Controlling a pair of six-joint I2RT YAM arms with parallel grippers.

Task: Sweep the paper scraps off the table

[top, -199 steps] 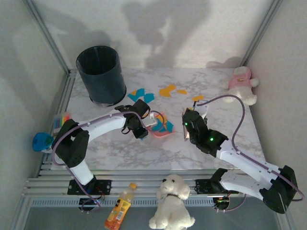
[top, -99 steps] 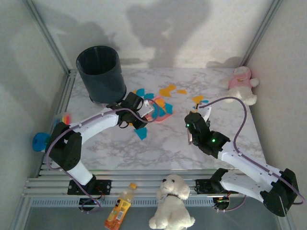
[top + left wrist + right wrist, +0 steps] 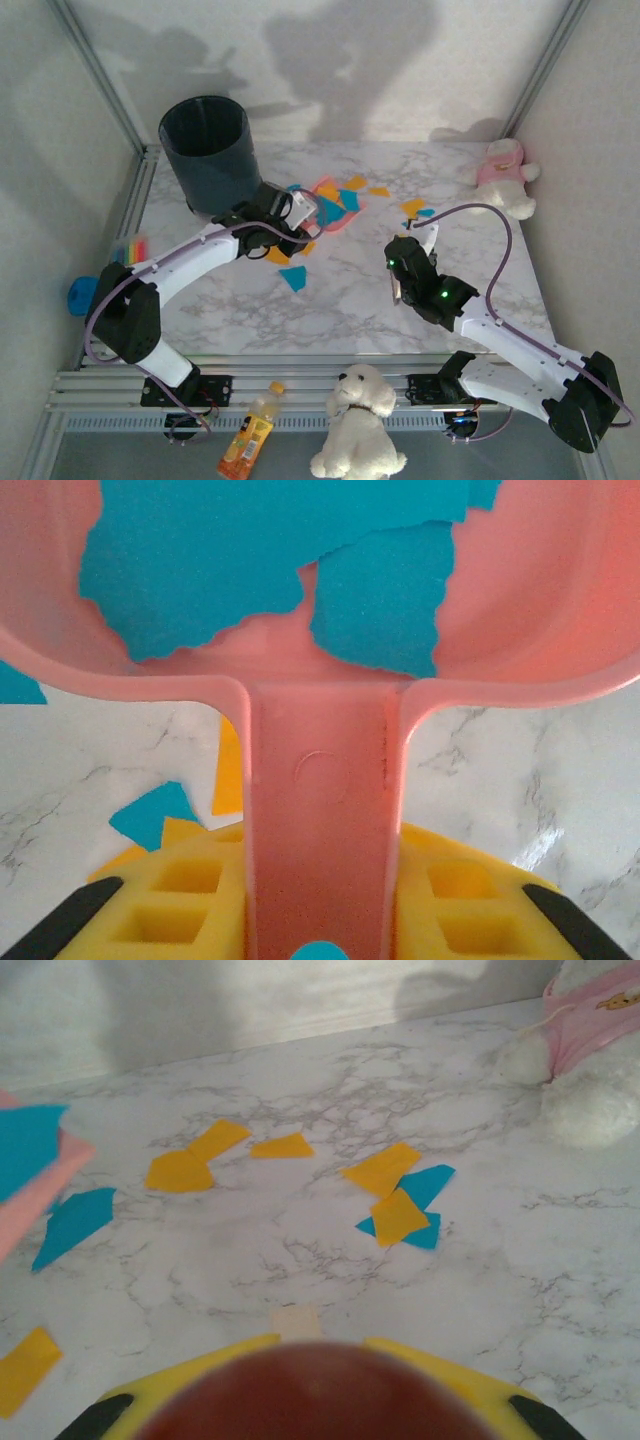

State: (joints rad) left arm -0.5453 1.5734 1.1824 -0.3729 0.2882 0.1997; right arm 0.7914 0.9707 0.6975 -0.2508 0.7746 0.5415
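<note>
From the overhead view, the pink dustpan (image 3: pixel 345 222) is seen near the far left of the surface (image 3: pixel 350 310), just beside the dark bin (image 3: pixel 210 150). Its long axis runs roughly left to right, with the handle at the left and the mouth pointing right. The handle is clamped by the left tool (image 3: pixel 290 213). Teal and orange paper scraps (image 3: pixel 294 278) are carried in the pan. Others are scattered on the marble: a few near the left arm, and several toward the far right, ahead of the right tool (image 3: pixel 403 262). The bin stands upright; what it contains cannot be made out.

In the left wrist view, the left tool (image 3: pixel 320 905) is shown closed tight on the handle, which runs straight up the picture between the yellow pads. The pan (image 3: pixel 540 580) opens away from the camera, and large teal scraps (image 3: pixel 200 570) lie in it. More scraps lie on the marble below.

In the right wrist view, the right tool (image 3: pixel 315 1410) is closed on a blurred reddish-brown object (image 3: pixel 300 1385) whose kind cannot be told. Orange and teal scraps (image 3: pixel 383 1168) lie flat ahead of it. A pan edge (image 3: pixel 50 1175) bearing a teal scrap is seen at the left, and a plush toy (image 3: pixel 590 1070) at the far right.
</note>
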